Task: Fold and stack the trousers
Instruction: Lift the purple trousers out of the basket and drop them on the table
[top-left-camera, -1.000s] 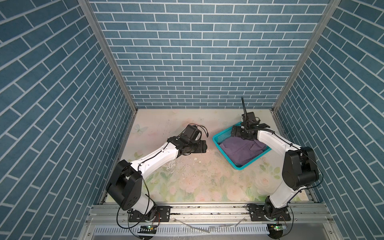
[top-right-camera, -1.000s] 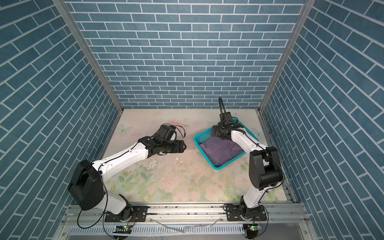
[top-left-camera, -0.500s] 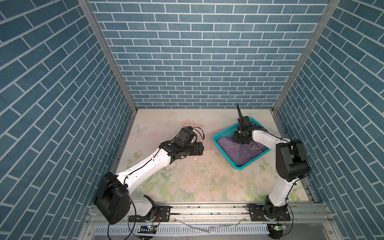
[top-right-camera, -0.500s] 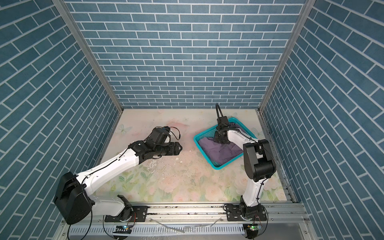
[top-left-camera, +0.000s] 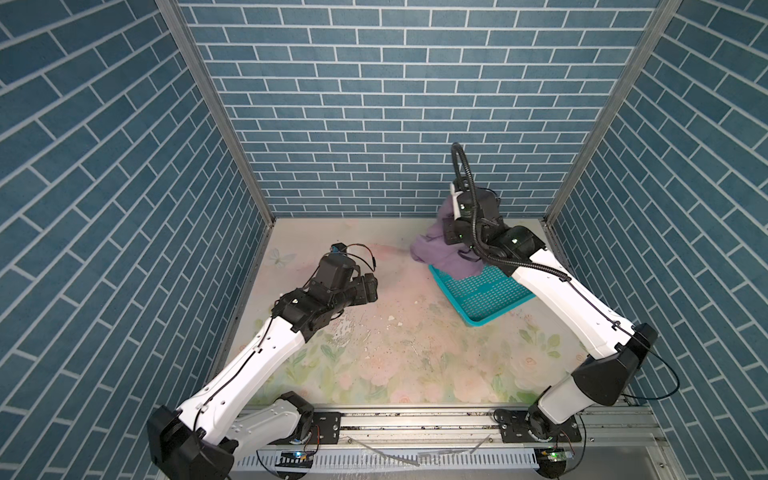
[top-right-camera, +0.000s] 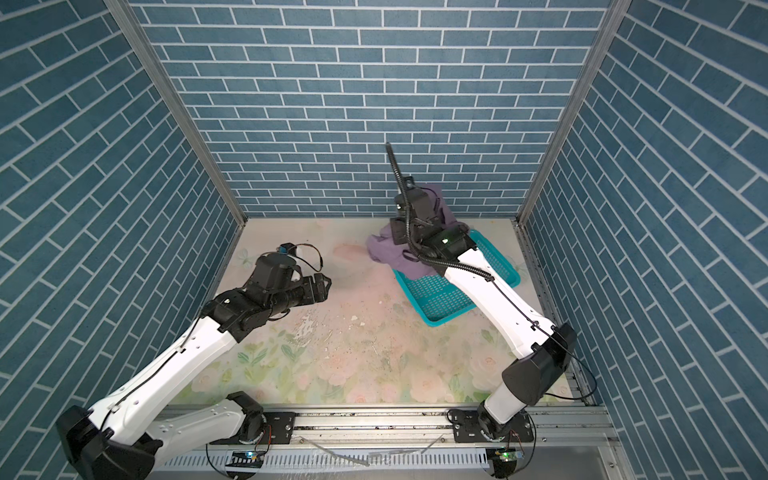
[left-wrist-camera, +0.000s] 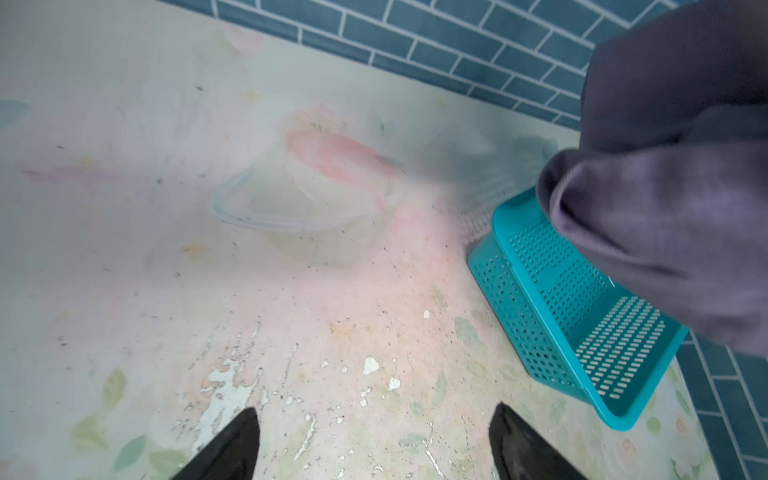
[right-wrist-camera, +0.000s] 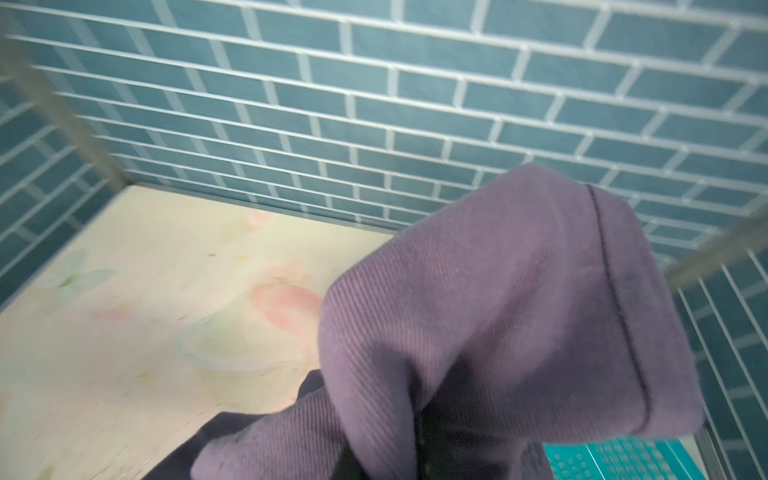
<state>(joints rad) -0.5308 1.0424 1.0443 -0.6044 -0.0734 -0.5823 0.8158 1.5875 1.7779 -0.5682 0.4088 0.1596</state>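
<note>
Nearest you, the left gripper (top-left-camera: 369, 286) hangs well above the table (top-left-camera: 395, 357). Its black fingers (left-wrist-camera: 232, 444) are spread wide with nothing between them, and it is aimed across bare table toward the basket (top-left-camera: 484, 293). The tabletop is a flat, pale floral print, flaked to white patches just ahead of those fingers.

Further back on your right sits the basket, a shallow rectangular tray of teal perforated plastic. In both top views its long axis runs from the near left toward the far right. The near part of its floor is bare. The right arm's white forearm crosses above its right side, so you lose that rim in a top view (top-right-camera: 436, 291).

Beyond that, the trousers (top-left-camera: 436, 249) are bunched and lifted at the far right, close to the back wall. The right gripper (top-left-camera: 452, 205) is raised and pinching them, with the cloth draped over its jaws so that you cannot see the fingers themselves. The bundle's long axis drops from the gripper down to the basket's far end, where the lower folds cover the far rim and a lobe spills out toward the table's middle. The fabric is soft mauve twill with fine diagonal ribs, and one stitched hem edge shows in the right wrist view (right-wrist-camera: 615, 299). You cannot tell which end is the waistband.

A black corrugated cable (top-left-camera: 461, 166) arcs above the right wrist, against the blue brick-pattern wall (top-left-camera: 374, 104).
</note>
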